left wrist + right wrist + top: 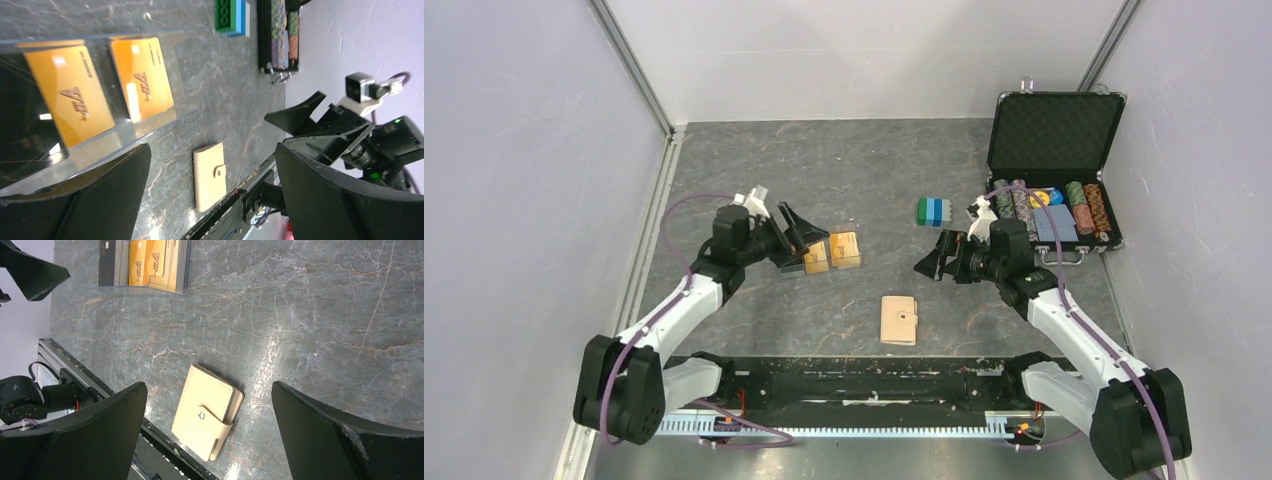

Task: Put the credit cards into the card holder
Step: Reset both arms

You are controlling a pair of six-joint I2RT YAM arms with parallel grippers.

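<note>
left gripper (212, 150): nearest the lens; jaws spread wide, nothing between them; hovers over the cards, left of the counter's centre.
right gripper (209, 387): jaws wide apart, empty; hangs right of centre and looks down on the card holder.
card holder (207, 412): lies flat close to the near edge, about mid-width; closed, snap tab fastened over the front.
card holder, handling (judged): light, soft leather-like skin, likely to slide on the stone-look top. Pin the body with one arm and lift the tab at its free end with the other.
credit cards (142, 77): two orange ones side by side, a dark one (106, 262) on their left-edge side. All sit in or on a clear plastic tray (150, 122); cannot tell which.
credit cards, handling (judged): thin, stiff, very light, with a glossy face that shows glare, so slippery. Pinch across the short width at an exposed edge, since a flat pick is poor.
step (judged): none loaded yet; the holder must be opened first.
others: block stack (933, 211) right of centre; chip case (1052, 165) by the far right corner.
</note>
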